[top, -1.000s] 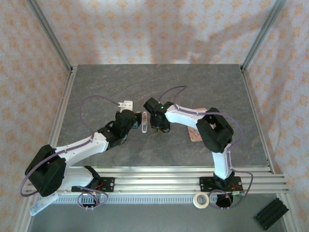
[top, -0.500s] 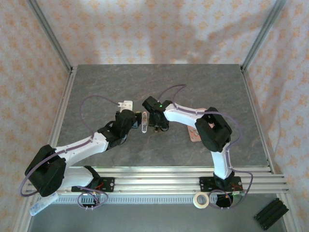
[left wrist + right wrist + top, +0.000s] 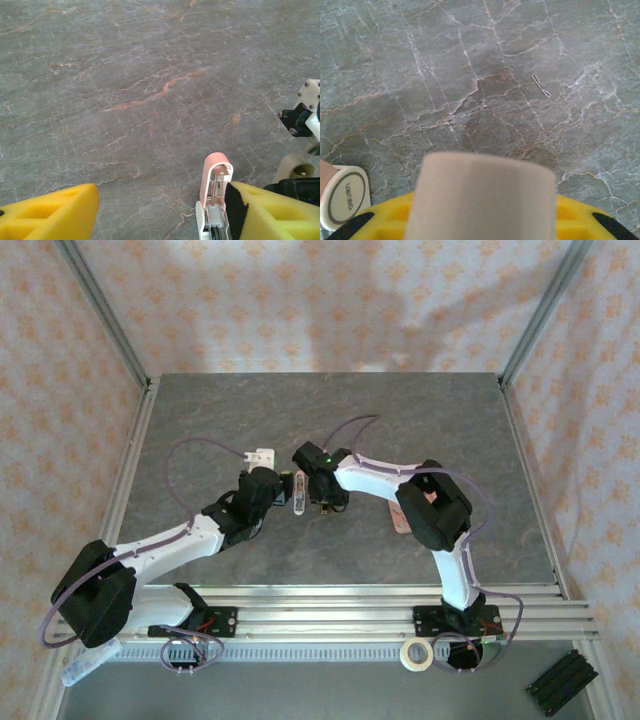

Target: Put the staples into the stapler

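Across the middle of the grey marble-look table [image 3: 330, 410], veined in rust and white, both arms reach in from the rails [image 3: 330, 605] at the near edge and meet at the stapler [image 3: 299, 490], which lies flat on the stone, its length pointing away from the bases. Cloth walls [image 3: 300, 300] in pale peach with an orange flower print close the back and sides behind slanting aluminium posts [image 3: 100, 315]. Seen from the left wrist, the left gripper [image 3: 162, 200] holds its yellow fingers [image 3: 50, 215] wide apart over bare stone; the stapler, open with its pink top arm and metal channel showing, lies on the table below and beyond the right-hand finger, well clear of the other. The right gripper [image 3: 320, 488] hangs just beside the stapler on the opposite side. From its wrist a pale, blurred block [image 3: 487, 195] stands in front of its yellow fingers [image 3: 580, 212], so I cannot tell whether they are apart or together, nor whether that block is the staples. A thin bent wire [image 3: 540, 86] lies alone on the stone ahead. A small white bracket [image 3: 260, 456] sits near the left gripper, a pink piece [image 3: 402, 523] partly under the right arm, a tape roll [image 3: 416, 654] and a black ridged block [image 3: 560, 683] on the near side of the rails
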You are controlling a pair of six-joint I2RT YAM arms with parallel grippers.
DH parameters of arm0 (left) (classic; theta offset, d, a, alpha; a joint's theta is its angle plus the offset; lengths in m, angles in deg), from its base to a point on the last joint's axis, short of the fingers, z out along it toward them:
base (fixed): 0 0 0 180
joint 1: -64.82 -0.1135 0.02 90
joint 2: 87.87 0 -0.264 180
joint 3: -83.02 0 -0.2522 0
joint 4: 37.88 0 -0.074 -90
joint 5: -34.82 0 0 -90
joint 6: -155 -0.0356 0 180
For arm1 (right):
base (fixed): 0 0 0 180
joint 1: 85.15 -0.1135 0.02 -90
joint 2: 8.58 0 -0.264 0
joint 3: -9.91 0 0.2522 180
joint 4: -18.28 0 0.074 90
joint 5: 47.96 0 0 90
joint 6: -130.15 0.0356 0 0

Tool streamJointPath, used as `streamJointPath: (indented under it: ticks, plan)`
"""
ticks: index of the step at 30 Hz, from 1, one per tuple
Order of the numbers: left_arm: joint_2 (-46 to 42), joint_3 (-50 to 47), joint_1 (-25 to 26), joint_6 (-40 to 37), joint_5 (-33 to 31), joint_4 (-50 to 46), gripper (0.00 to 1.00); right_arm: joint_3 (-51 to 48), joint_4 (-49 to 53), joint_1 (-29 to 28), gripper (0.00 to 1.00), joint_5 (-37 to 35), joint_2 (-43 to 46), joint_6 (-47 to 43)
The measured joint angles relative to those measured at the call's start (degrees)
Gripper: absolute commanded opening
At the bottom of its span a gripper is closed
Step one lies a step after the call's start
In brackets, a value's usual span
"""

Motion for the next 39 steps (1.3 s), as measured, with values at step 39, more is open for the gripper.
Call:
streamJointPath:
  ticks: [39]
  plan:
    - [0.11,-0.04,-0.37,-0.13,2.16,0.15,0.68,-5.44,-1.9,0.39,0.65,-2.01,11.5,-8.11]
